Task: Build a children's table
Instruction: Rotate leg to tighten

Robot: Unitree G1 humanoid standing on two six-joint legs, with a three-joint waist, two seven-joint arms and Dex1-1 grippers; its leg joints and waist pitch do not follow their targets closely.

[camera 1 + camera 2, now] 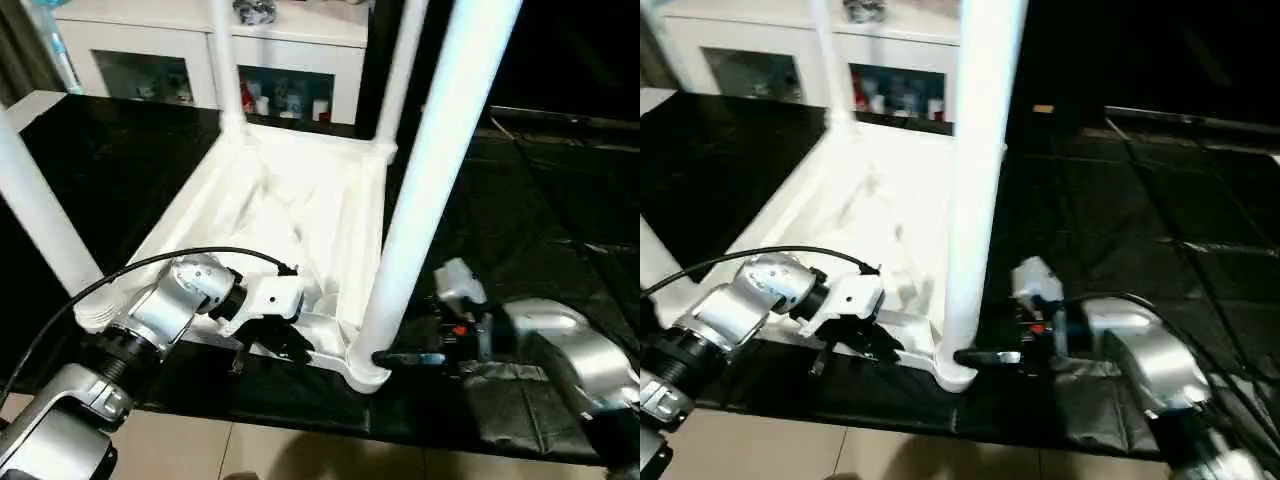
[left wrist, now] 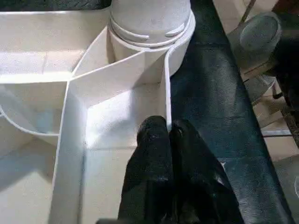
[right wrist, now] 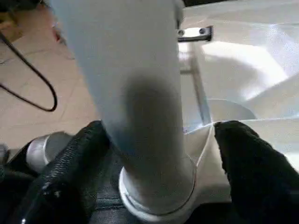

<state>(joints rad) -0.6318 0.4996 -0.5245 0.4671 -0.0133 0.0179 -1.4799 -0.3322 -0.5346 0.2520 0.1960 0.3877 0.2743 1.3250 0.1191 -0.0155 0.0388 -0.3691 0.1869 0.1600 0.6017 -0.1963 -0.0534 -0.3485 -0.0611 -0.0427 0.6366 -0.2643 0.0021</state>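
Assembly looks nearly done: the table top [image 1: 300, 210] lies upside down on the black surface [image 1: 120, 160], ribbed underside up, and all four legs stand in its corner sockets, pointing straight up with their long axes vertical. The near right leg [image 1: 430, 190] rises out of the near right socket [image 1: 365, 372], the near left leg [image 1: 40, 215] stands at the left edge, and the two far legs [image 1: 225, 65] stand by the white cabinet [image 1: 210, 45]. The top's long side seems to run away from the robot toward that cabinet. The left gripper [image 2: 166, 140] is closed on the thin near rim of the top, one finger on each side of the wall, just beside the near right socket. The right gripper [image 3: 154, 149] stands wide, its fingers [image 3: 70, 163] flanking the base of the near right leg without plainly squeezing it. What is left, by my reading, is seating this last leg firmly and then turning the table onto its feet.
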